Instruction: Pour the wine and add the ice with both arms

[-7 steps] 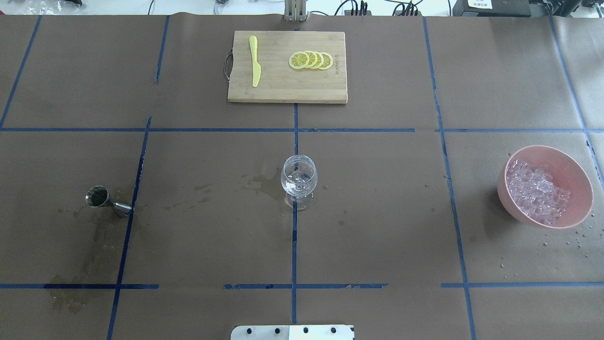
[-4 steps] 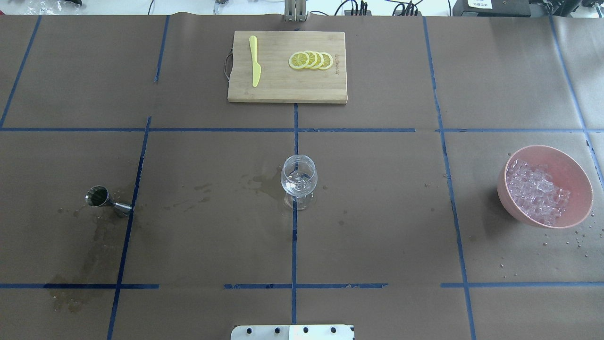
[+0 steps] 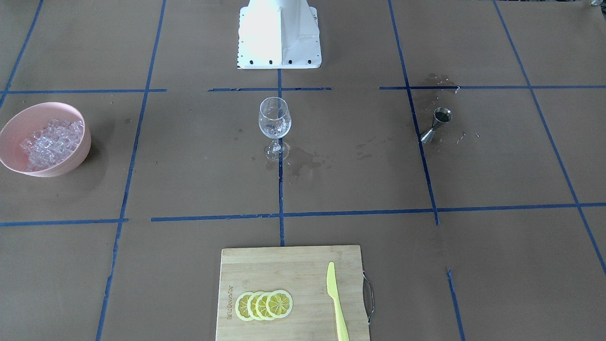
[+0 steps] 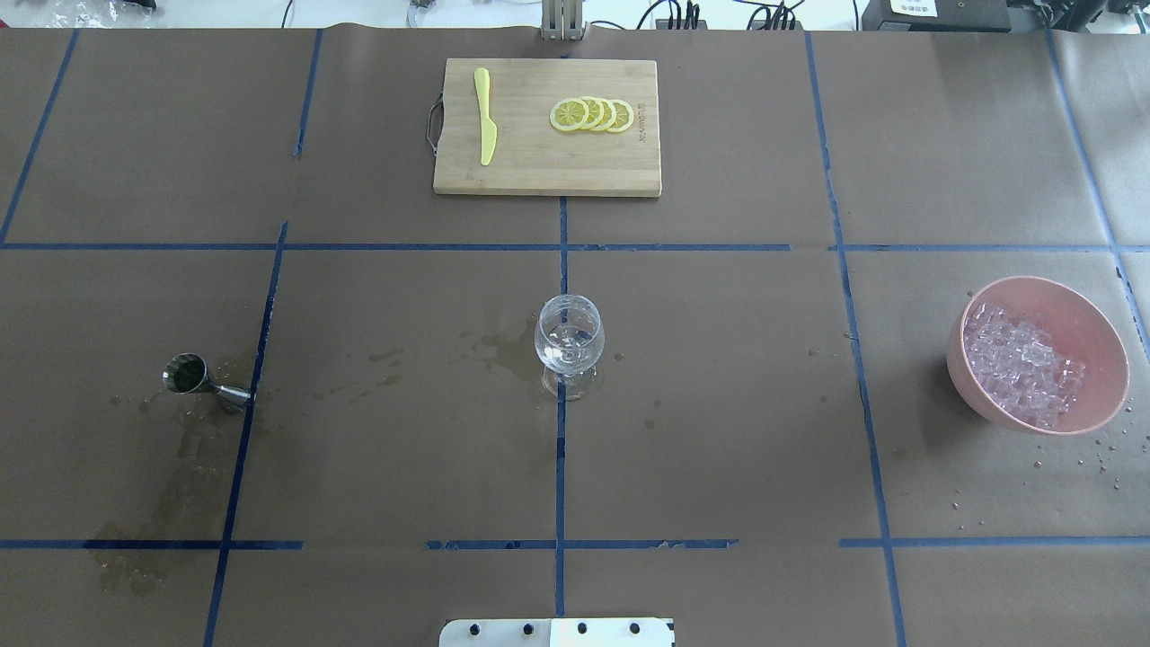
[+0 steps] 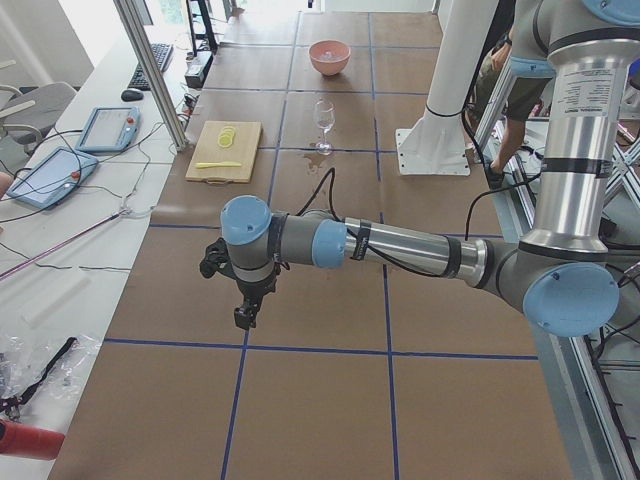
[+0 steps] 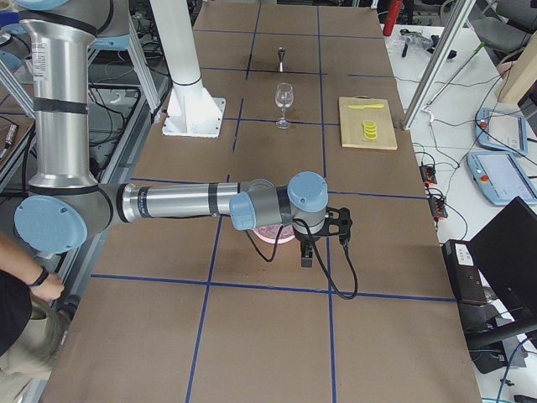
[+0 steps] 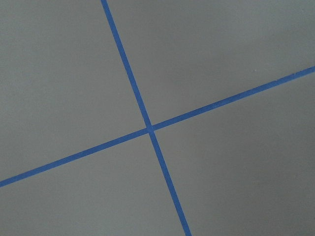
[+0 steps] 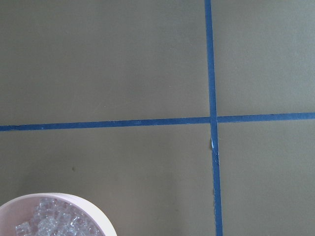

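A clear wine glass (image 4: pixel 569 341) stands upright at the table's middle, also in the front view (image 3: pixel 274 124). A steel jigger (image 4: pixel 190 376) stands to its left. The ice (image 4: pixel 1020 364) fills a pink bowl (image 4: pixel 1092 310) at the right, and its edge shows in the right wrist view (image 8: pixel 49 222). Both arms are outside the overhead and front views. The left gripper (image 5: pixel 245 315) hangs over bare table beyond the jigger's end. The right gripper (image 6: pixel 307 254) hangs just past the pink bowl (image 6: pixel 267 235). I cannot tell whether either is open or shut.
A wooden cutting board (image 4: pixel 539 175) at the far middle carries lemon slices (image 4: pixel 593 115) and a yellow plastic knife (image 4: pixel 485 117). Wet stains mark the paper near the glass and jigger. The white robot base (image 3: pixel 279 33) stands at the near edge.
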`<move>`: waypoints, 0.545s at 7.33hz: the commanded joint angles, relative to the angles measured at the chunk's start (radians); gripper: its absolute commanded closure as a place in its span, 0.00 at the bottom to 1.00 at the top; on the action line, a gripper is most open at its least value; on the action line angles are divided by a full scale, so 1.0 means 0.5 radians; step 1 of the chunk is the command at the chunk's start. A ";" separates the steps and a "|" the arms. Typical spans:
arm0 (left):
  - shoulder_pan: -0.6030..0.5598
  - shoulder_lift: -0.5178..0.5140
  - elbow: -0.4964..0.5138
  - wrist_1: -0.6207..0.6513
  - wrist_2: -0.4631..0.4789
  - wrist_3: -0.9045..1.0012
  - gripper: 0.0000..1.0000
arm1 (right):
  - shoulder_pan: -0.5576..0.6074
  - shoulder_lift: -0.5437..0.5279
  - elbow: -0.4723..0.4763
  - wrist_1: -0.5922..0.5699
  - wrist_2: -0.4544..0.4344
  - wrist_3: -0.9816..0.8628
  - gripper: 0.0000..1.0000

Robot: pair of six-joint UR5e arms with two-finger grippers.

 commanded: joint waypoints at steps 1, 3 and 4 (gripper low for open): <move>0.009 0.041 -0.064 -0.177 -0.134 -0.012 0.00 | 0.000 0.038 0.017 0.003 0.001 0.020 0.00; 0.124 0.041 -0.046 -0.533 -0.196 -0.198 0.00 | 0.000 0.038 0.054 0.003 0.004 0.018 0.00; 0.177 0.022 -0.073 -0.933 -0.181 -0.503 0.00 | -0.009 0.041 0.063 0.003 0.004 0.018 0.00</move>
